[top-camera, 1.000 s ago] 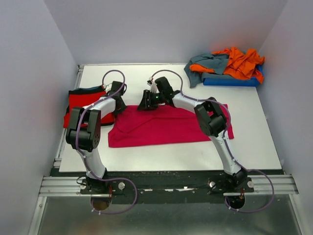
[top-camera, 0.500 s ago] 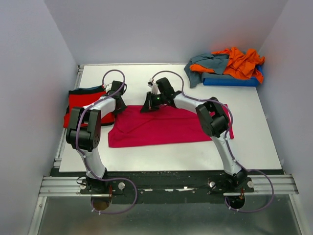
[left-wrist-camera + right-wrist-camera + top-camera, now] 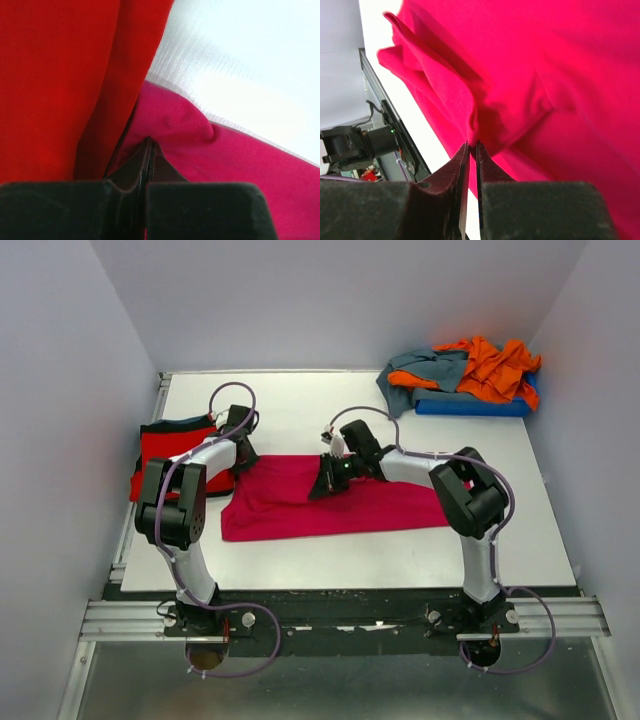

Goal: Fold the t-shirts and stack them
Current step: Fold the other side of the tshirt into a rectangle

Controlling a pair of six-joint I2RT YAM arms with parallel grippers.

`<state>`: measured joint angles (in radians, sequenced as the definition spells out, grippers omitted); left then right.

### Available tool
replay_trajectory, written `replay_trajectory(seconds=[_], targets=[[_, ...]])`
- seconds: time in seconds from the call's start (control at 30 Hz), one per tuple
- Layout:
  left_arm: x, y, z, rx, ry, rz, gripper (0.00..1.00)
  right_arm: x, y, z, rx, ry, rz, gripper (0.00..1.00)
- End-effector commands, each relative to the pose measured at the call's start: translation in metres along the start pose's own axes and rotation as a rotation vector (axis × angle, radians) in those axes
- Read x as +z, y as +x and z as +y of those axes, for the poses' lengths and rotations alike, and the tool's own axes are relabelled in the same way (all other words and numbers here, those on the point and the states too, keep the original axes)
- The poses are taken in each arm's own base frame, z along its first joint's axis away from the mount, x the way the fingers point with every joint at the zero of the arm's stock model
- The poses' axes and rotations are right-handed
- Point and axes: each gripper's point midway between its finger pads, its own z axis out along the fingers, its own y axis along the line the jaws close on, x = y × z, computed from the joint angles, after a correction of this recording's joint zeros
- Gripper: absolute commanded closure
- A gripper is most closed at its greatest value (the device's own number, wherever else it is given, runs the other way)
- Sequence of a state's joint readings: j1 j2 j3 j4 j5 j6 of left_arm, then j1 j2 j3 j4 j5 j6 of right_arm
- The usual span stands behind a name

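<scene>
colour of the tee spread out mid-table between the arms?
Magenta-pink soft cloth t-shirt, plain with no pattern; clearest in the top external view.

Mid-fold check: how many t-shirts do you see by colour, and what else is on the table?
magenta t-shirt: 1
red t-shirt: 1
orange t-shirt: 1
grey-teal t-shirt: 1
black t-shirt: 1
blue t-shirt: 1
blue tray: 1
Total: 7 (6 t-shirts, 1 tray)

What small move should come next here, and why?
Probably draw the right tool nearer, toward the near hem of the magenta t-shirt, then lay the cloth down. It pinches a raised fold over the shirt's middle, while the left tool is shut at the far-left corner beside the red t-shirt.
</scene>
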<state>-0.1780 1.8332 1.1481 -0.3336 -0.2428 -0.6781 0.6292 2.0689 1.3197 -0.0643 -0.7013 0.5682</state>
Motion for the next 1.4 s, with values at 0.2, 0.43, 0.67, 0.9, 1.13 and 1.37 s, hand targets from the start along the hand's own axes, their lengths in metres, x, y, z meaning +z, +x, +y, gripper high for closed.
replay_trajectory(seconds=[0.2, 0.43, 0.67, 0.9, 1.13, 1.37], targets=[[0.004, -0.002, 0.005, 0.001, -0.019, -0.012, 1.00, -0.033, 0.020, -0.015, -0.018, 0.128, -0.028, 0.75], [-0.007, -0.013, -0.001, 0.003, 0.002, -0.038, 1.00, -0.041, -0.002, 0.007, -0.071, 0.102, -0.075, 0.37], [-0.031, -0.025, -0.016, 0.018, 0.049, -0.062, 0.97, -0.008, -0.025, 0.046, -0.111, -0.098, -0.062, 0.35], [-0.044, -0.016, -0.014, 0.020, 0.067, -0.050, 0.93, 0.022, -0.058, 0.069, -0.179, -0.266, -0.149, 0.36], [-0.035, 0.007, -0.023, 0.046, 0.129, 0.034, 0.93, 0.060, -0.059, 0.069, -0.166, -0.319, -0.106, 0.37], [-0.009, 0.029, -0.021, 0.063, 0.111, 0.103, 0.93, 0.082, -0.044, 0.054, -0.144, -0.306, -0.061, 0.38]])
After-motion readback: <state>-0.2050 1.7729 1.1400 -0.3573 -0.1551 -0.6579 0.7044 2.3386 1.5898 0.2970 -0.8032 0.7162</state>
